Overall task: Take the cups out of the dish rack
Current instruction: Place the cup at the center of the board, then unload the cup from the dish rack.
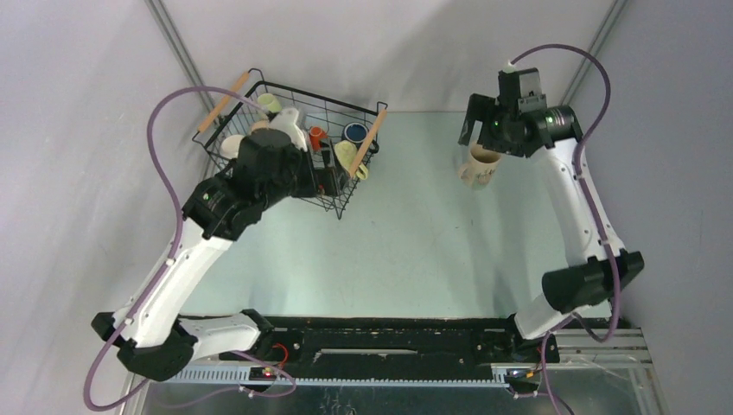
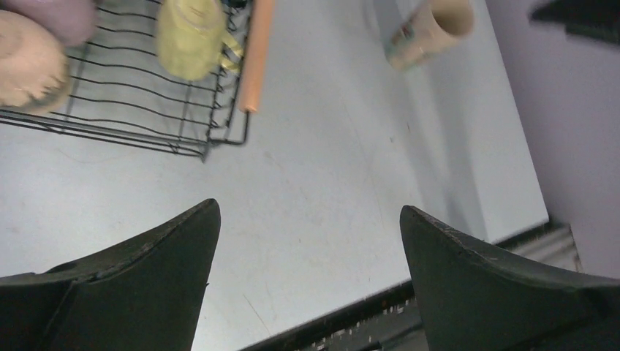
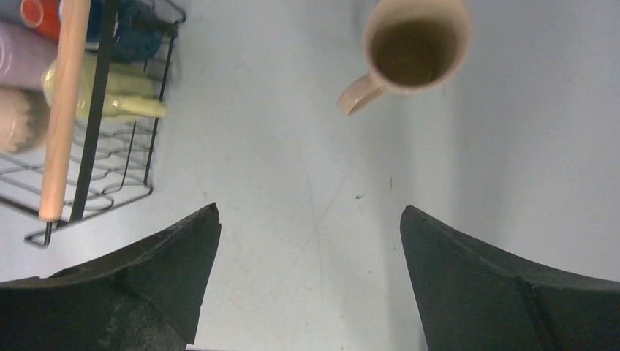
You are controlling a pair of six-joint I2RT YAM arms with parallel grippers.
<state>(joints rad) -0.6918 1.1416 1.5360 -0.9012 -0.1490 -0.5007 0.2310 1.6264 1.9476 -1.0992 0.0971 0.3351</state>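
- Left gripper: fingers spread wide, nothing held; above table, close by dish rack.
- Right gripper: fingers spread wide, empty.
- Cream cup: upright on table, clear of right fingers, well apart from rack.
- Yellow-green cup: inside rack, among others.

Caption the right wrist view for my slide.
Right end effector open, a cream cup standing free ahead of it, dish rack at far left.

the left arm hides part of the dish rack and some cups.
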